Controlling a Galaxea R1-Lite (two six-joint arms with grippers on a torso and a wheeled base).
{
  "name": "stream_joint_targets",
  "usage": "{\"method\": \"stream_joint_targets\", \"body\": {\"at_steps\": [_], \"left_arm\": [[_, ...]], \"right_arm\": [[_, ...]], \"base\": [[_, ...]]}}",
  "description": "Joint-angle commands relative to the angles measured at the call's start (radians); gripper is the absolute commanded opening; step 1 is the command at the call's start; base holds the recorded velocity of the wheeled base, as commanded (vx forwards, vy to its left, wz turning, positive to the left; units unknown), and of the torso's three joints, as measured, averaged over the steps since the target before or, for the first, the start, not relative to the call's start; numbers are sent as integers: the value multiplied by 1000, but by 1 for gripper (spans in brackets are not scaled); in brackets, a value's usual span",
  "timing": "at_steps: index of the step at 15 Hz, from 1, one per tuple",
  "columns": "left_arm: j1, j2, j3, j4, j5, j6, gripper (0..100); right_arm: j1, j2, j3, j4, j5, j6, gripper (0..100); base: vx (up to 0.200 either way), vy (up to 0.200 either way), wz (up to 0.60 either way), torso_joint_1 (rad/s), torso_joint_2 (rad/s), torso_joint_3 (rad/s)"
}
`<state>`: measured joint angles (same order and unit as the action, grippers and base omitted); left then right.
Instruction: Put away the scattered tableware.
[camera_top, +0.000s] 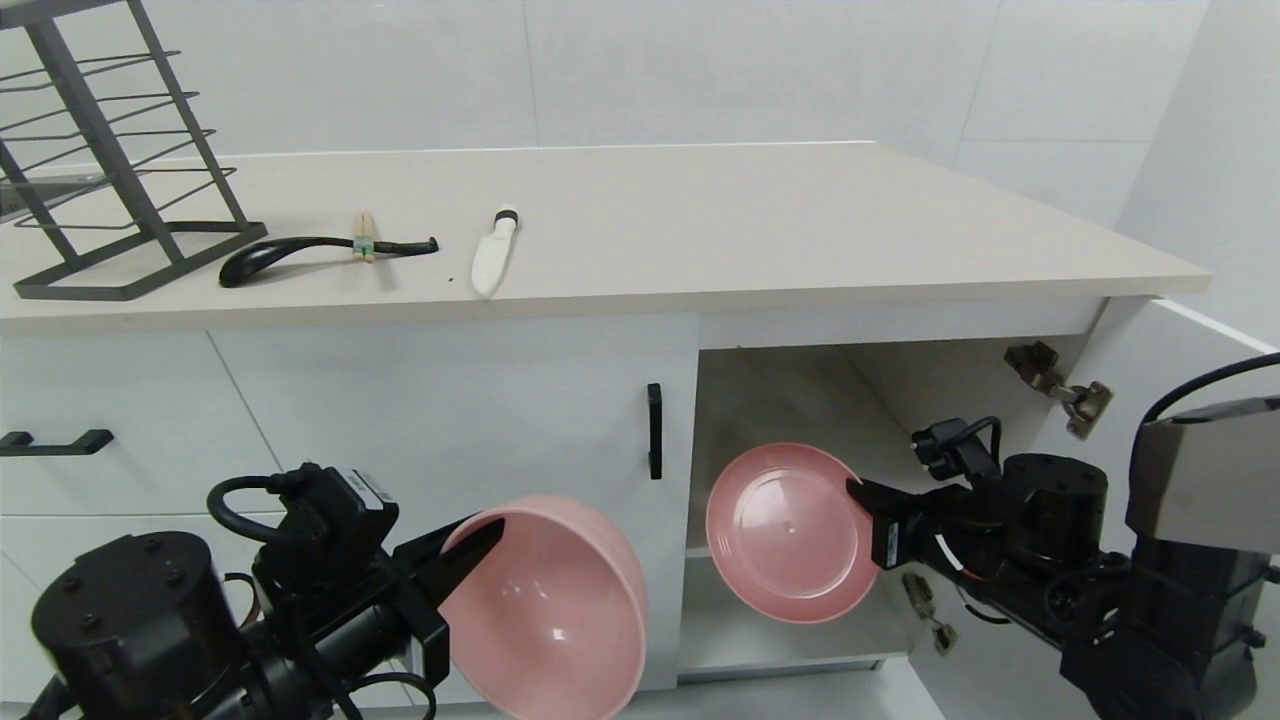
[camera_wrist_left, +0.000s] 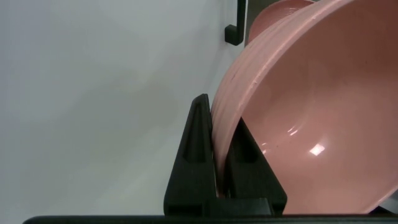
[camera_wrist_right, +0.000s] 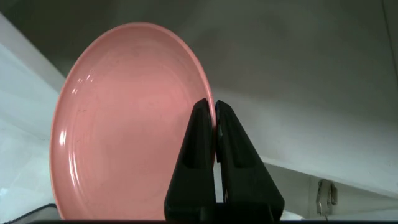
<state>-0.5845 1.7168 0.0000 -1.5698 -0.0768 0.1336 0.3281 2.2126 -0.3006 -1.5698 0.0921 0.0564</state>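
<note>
On my far left a dark wire rack stands on the counter. A black spoon lies just beside it, a small wooden clip rests across the spoon's handle, and a white utensil lies a little farther right. Below, in front of the closed cabinet door, my left gripper is clamped on the rim of the pink bowl, which hangs tilted with its hollow towards me. Right of the door's black handle the cabinet stands open. There my right gripper pinches the edge of the pink plate, held on edge at the cabinet's mouth.
</note>
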Motion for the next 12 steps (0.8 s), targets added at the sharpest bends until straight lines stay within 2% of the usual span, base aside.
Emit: {"method": "stream_joint_targets", "body": {"at_steps": [1, 4, 7, 10, 12], "left_arm": [[0, -9, 0, -1, 0, 0, 0], [0, -9, 0, -1, 0, 0, 0], [0, -8, 0, -1, 0, 0, 0], [0, -3, 0, -1, 0, 0, 0], [-6, -2, 0, -1, 0, 0, 0]], "right_arm": [[0, 22, -12, -1, 1, 0, 0], [-21, 50, -69, -1, 1, 2, 0], [-75, 128, -215, -1, 0, 2, 0], [-95, 202, -241, -1, 0, 13, 0], [-89, 213, -262, -1, 0, 69, 0]], "base": [[0, 0, 0, 0, 0, 0], [0, 0, 0, 0, 0, 0], [0, 0, 0, 0, 0, 0], [0, 0, 0, 0, 0, 0], [0, 0, 0, 0, 0, 0]]}}
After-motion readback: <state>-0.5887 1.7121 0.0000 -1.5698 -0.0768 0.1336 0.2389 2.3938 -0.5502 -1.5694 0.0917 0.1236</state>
